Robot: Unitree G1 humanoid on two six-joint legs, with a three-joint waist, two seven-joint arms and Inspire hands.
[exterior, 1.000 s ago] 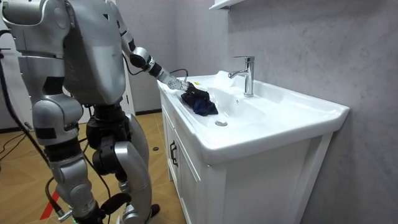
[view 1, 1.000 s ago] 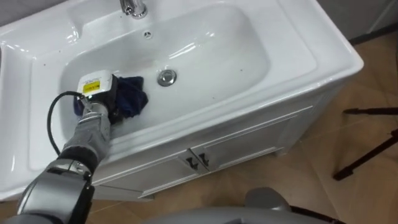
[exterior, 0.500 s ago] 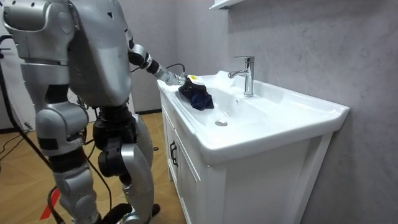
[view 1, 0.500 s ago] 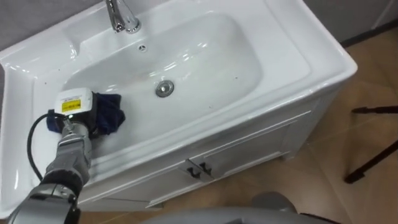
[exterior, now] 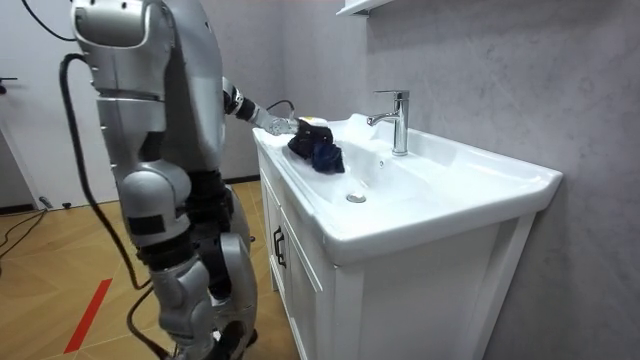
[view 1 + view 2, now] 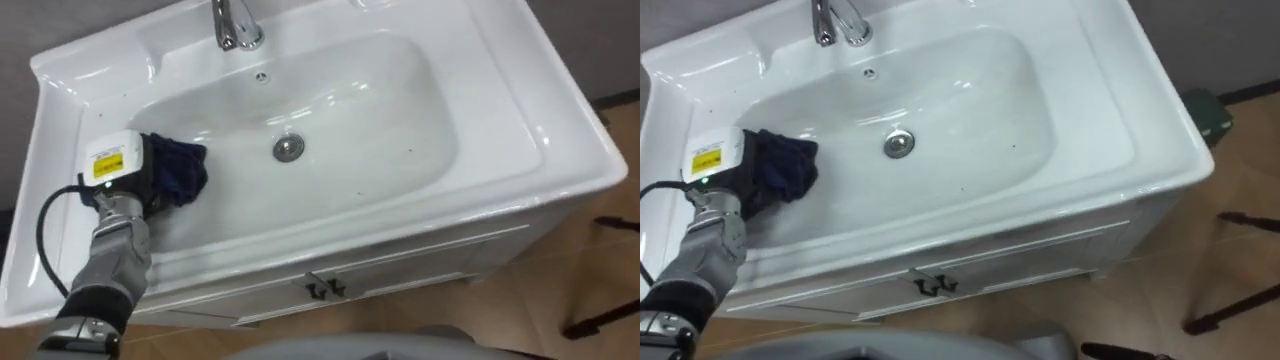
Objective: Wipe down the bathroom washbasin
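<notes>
A white basin (image 6: 400,90) is set in a vanity top, with a chrome drain (image 6: 288,148) at its middle and a chrome faucet (image 6: 235,25) at the back. A dark blue cloth (image 6: 178,168) lies bunched against the basin's left wall. My left hand (image 6: 118,165) comes in from the lower left and is shut on the cloth. In the room view I stand at the vanity's front, my left hand (image 5: 300,128) reaching over the rim with the cloth (image 5: 322,155) under it.
Below the basin are white cabinet doors with dark handles (image 6: 322,288). Wooden floor lies to the right, with black tripod legs (image 6: 1230,310) and a dark green object (image 6: 1208,112) by the vanity's far right.
My left hand has drawn the cloth away from the drain, up the basin's left side. The eye view has shifted, and in the room view my body has turned closer to the vanity.
</notes>
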